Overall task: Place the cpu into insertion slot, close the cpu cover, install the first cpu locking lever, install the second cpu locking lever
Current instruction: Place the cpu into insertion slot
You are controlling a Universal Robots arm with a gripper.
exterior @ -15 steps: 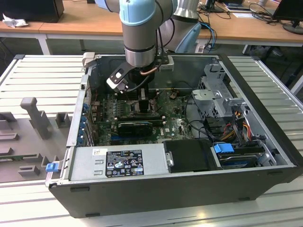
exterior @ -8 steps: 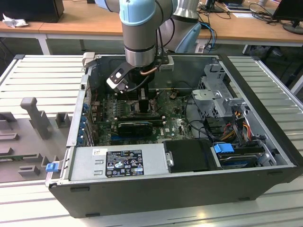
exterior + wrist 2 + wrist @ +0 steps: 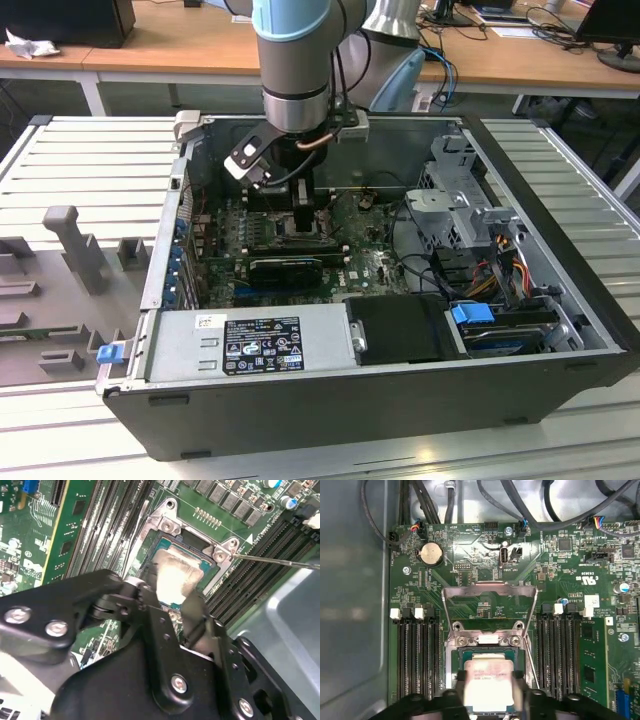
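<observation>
Your gripper (image 3: 489,686) has let go of the cpu (image 3: 487,672), fingers (image 3: 458,689) drawn in only to the chip's width, deep in the open computer case (image 3: 350,410).

The insertion slot (image 3: 470,652) is lying straight beneath the chip, neither left nor right of it, so the relation that counts is purely up and down. In the first wrist view the chip's edges are running parallel with the slot's rim. Being square, it is offering no long axis to line up. It is resting in the socket.

The cpu cover (image 3: 490,586) is standing open, swung up on the side toward the coin battery (image 3: 431,555), leaving the slot uncovered. A thin lever rod (image 3: 280,562) is jutting out beside the socket, and memory slots (image 3: 417,655) are flanking it on both sides.

Faint print is showing on the chip's metal face. A black-and-white label (image 3: 262,345) is facing you on the power supply (image 3: 200,350) at the near edge. White lettering is dotting the green board (image 3: 560,580).
</observation>
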